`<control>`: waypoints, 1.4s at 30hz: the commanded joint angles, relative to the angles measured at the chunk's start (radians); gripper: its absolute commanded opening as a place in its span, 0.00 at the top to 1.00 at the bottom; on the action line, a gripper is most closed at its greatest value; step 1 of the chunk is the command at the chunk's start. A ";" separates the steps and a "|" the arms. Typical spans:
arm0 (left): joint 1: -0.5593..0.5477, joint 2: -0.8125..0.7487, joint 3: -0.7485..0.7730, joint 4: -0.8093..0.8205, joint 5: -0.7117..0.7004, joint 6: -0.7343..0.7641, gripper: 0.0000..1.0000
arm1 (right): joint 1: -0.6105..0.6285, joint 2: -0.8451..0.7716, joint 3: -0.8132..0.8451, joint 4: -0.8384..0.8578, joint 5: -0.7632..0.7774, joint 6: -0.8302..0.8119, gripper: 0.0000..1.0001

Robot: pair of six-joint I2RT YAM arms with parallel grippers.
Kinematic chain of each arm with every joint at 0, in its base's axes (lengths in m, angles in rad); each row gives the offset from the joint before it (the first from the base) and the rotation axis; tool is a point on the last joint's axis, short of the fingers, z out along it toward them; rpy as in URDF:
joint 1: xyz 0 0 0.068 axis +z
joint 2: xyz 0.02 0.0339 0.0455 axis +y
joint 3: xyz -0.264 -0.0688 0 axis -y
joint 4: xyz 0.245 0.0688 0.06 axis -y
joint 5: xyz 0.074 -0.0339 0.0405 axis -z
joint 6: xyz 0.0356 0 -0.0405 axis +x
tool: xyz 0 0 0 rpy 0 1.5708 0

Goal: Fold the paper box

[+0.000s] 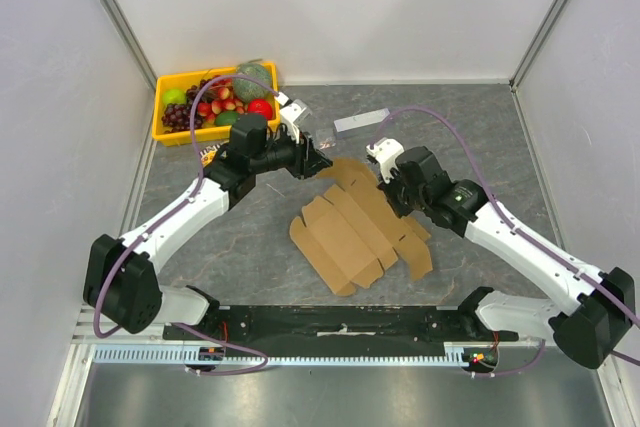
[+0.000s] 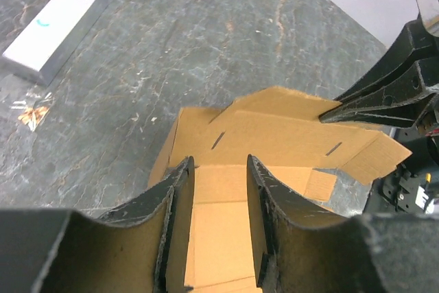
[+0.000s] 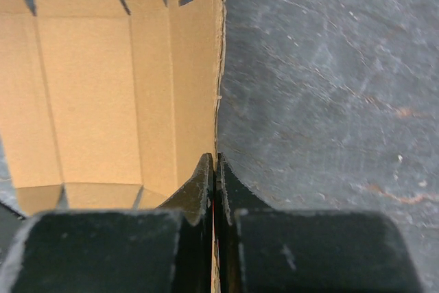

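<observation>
At the near side of the paper box [image 1: 350, 237], the dark stone-patterned table [image 1: 235, 257] lies bare up to the black rail [image 1: 340, 322] where the two arms are mounted. Bare table also runs to the left and to the right of the box, as far as the white walls. The box is a brown die-cut sheet in the middle of the table. Its near part lies flat with the flaps spread out, while its far part is lifted from the surface. The right gripper [image 1: 388, 190] is at the far right edge of the box. In its wrist view the jaws are pressed together on the thin edge of the cardboard, so it pinches the sheet there. The left gripper [image 1: 322, 162] is at the far left corner of the box. Its jaws are spread, with a cardboard panel seen between the two fingers [image 2: 173, 197], and I cannot tell if they touch it. In the top view both grippers cover the far edge of the box, and how the raised flaps stand is hard to make out there. Beyond the box, apart from it, lies a small grey-white strip [image 1: 360, 121]. Further to the far left of the box, in the corner, stands a yellow tray [image 1: 172, 137] of fruit, partly behind the left arm.
</observation>
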 commanded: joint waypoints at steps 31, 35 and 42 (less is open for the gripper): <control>-0.050 0.114 -0.002 0.159 -0.097 -0.278 0.98 | -0.001 -0.084 -0.153 0.153 -0.166 0.008 1.00; -0.056 0.104 -0.011 0.159 -0.092 -0.274 0.98 | -0.001 -0.080 -0.150 0.154 -0.156 0.008 1.00; -0.076 0.078 -0.049 0.162 -0.084 -0.267 0.98 | -0.001 -0.069 -0.145 0.154 -0.132 0.014 1.00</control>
